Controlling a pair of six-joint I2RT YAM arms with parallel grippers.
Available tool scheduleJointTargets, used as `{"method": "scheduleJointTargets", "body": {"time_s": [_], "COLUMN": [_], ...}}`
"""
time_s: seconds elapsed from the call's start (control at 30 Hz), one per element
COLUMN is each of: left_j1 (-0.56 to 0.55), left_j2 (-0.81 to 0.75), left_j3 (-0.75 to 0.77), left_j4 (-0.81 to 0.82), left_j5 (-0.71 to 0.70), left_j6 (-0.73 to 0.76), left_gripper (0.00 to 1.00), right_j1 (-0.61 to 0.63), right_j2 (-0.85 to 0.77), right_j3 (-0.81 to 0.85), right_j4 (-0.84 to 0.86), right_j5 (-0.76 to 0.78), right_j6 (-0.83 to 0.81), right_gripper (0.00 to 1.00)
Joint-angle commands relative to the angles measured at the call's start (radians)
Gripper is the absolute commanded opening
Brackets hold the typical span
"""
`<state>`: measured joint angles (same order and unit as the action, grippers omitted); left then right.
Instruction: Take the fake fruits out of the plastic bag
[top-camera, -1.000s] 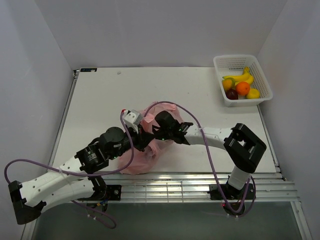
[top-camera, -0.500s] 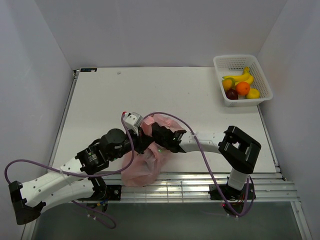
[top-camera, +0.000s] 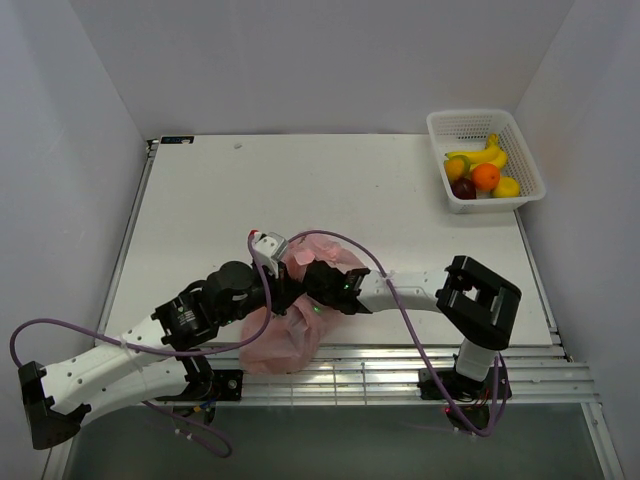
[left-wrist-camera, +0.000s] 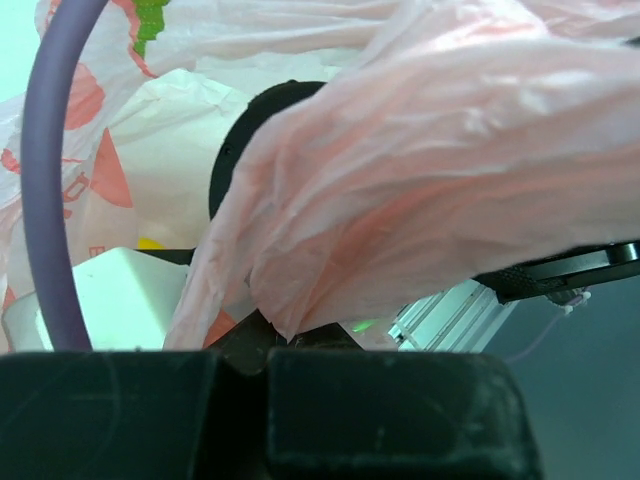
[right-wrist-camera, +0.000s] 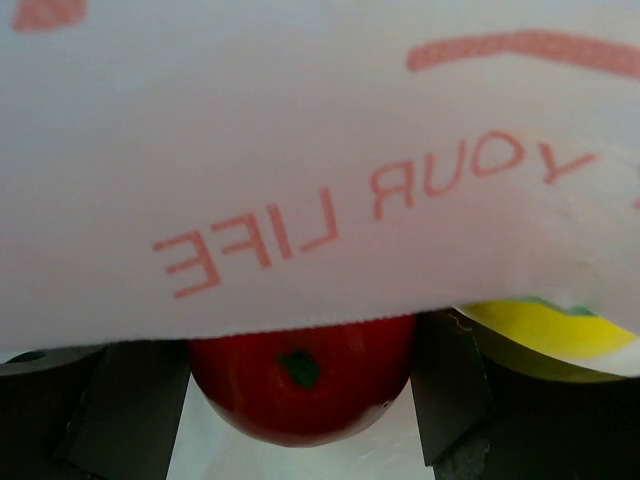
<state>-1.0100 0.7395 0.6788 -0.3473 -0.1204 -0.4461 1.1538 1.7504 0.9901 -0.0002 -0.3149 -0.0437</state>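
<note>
1. Shows the pink plastic bag (top-camera: 282, 345) crumpled on the worktop (top-camera: 200, 200), against the near edge and a little left of its middle.
2. Has both arms meeting at the bag: the left arm (top-camera: 150, 345) reaching in from the near left corner, the right arm (top-camera: 410, 290) from the near right.
3. Finds the left jaws pressed together on a fold of the bag's thin film, at the bag's left side, with the fold rising up and away from them in the left wrist view.
4. Puts the right jaws inside the bag, under film printed with red letters.
5. Catches those right jaws clamped on a red fake fruit (right-wrist-camera: 300, 385), which fills the gap and touches both dark fingers (right-wrist-camera: 130, 410).
6. Places a yellow-green fake fruit (right-wrist-camera: 545, 340) just beside the red one, partly under the film and likewise inside the bag.
7. Leaves a white lattice basket (top-camera: 480, 120) at the far right corner, well apart from the bag.
8. Counts in that basket a yellow banana bunch (top-camera: 485, 153), an orange fake fruit (top-camera: 486, 176), a dark purple one (top-camera: 463, 188) and two yellow ones (top-camera: 507, 186).
</note>
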Motion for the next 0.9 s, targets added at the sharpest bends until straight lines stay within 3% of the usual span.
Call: {"method": "scheduleJointTargets", "body": {"time_s": [0.0, 0.27, 0.43, 0.63, 0.87], "left_j1": [0.004, 0.004, 0.004, 0.004, 0.004], "left_j2": [-0.020, -0.029, -0.034, -0.026, -0.011], "left_j3": [0.011, 0.015, 0.018, 0.027, 0.028], "left_j4": [0.082, 0.085, 0.100, 0.111, 0.117], "left_j5": [-0.027, -0.045, -0.064, -0.079, -0.096], "left_j6": [-0.003, 0.004, 0.021, 0.033, 0.040], "left_gripper": [0.00, 0.00, 0.00, 0.00, 0.00], "right_j1": [0.037, -0.023, -0.176, -0.267, -0.351], "right_j2": [-0.055, -0.238, -0.351, -0.413, -0.476], "right_j3": [-0.021, 0.019, 0.027, 0.085, 0.154], "right_j4": [0.040, 0.011, 0.002, -0.101, -0.116], "right_j5": [0.105, 0.241, 0.203, 0.272, 0.217], "right_j6": [0.033, 0.094, 0.143, 0.099, 0.077], "right_gripper": [0.16, 0.08, 0.08, 0.08, 0.08]}}
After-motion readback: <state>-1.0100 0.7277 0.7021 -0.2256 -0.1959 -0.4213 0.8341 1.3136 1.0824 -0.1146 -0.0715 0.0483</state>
